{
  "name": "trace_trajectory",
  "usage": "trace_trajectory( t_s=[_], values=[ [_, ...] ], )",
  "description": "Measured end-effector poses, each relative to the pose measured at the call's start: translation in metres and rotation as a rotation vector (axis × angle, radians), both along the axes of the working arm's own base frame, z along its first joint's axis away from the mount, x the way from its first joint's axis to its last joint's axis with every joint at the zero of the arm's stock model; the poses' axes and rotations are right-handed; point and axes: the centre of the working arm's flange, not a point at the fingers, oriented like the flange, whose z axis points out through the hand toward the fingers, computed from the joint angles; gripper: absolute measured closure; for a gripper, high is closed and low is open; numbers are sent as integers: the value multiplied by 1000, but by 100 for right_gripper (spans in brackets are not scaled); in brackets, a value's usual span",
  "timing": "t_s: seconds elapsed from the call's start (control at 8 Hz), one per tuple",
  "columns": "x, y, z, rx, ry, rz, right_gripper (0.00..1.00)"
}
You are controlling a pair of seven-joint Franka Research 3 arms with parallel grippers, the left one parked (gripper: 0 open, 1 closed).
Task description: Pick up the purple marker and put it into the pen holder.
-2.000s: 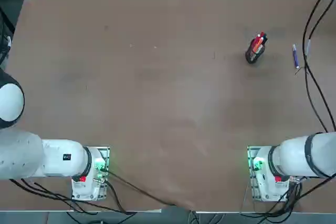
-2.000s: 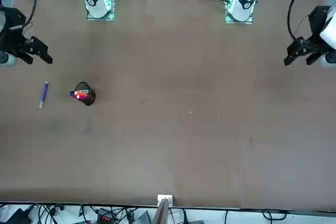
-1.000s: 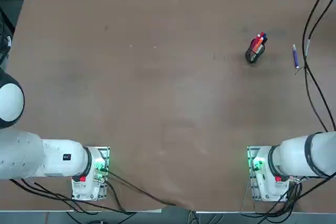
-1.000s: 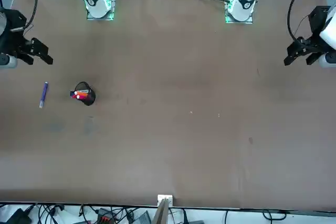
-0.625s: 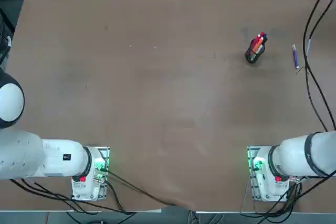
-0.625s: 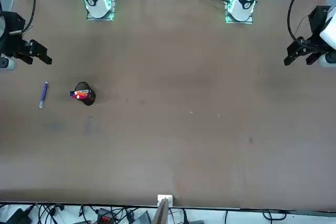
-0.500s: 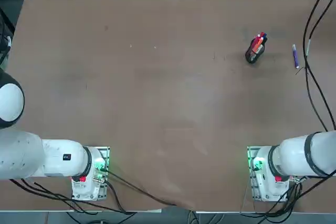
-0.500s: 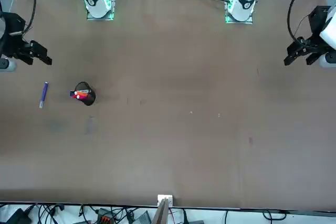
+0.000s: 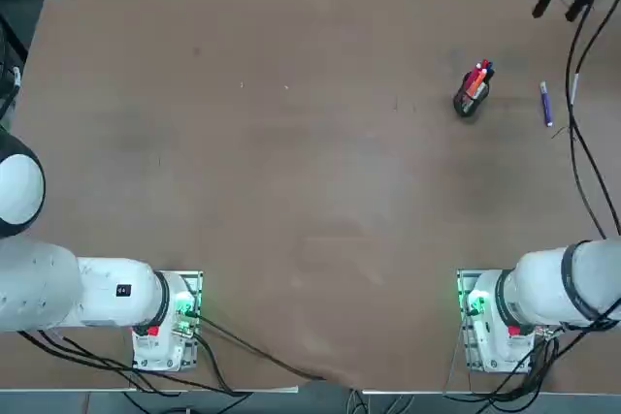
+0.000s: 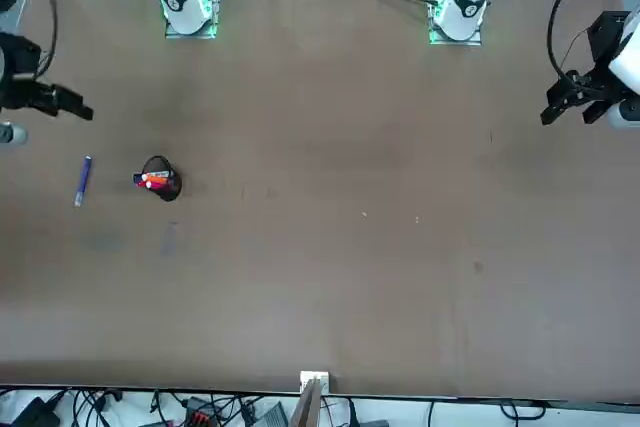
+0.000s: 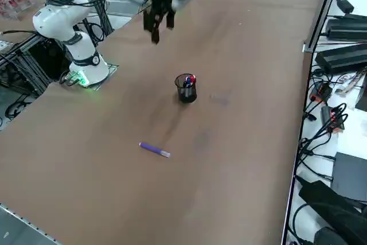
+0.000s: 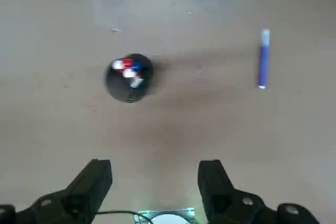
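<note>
We judge ourselves to be at the approach, before the pick. Our right gripper (image 12: 155, 163) hangs high above the table (image 9: 291, 191), its fingers spread wide with nothing between them. The purple marker (image 11: 155, 149) lies flat on the tabletop, at about three o'clock from the pen holder (image 11: 186, 89) in the top view, a little apart from it, its pale end towards twelve. The holder stands upright with several pens (image 9: 475, 79) in it.

Next we need to centre over the marker's barrel and lower, keeping one finger at its nine o'clock side and the other at three, then close. We should stay clear of the holder while descending. Later, the pens already inside may crowd the opening, so we'd want the marker turned upright before release.
</note>
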Motion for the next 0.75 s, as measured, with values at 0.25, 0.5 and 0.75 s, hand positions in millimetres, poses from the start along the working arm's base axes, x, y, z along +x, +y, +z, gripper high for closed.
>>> trace_trajectory(
  t_s=[0.25, 0.5, 0.75],
  values=[
    [22, -65, -69, -8, -23, -29, 0],
    [36, -115, -133, -22, -79, -39, 0],
    [42, -140, -190, -47, -148, -32, 0]
  ],
)
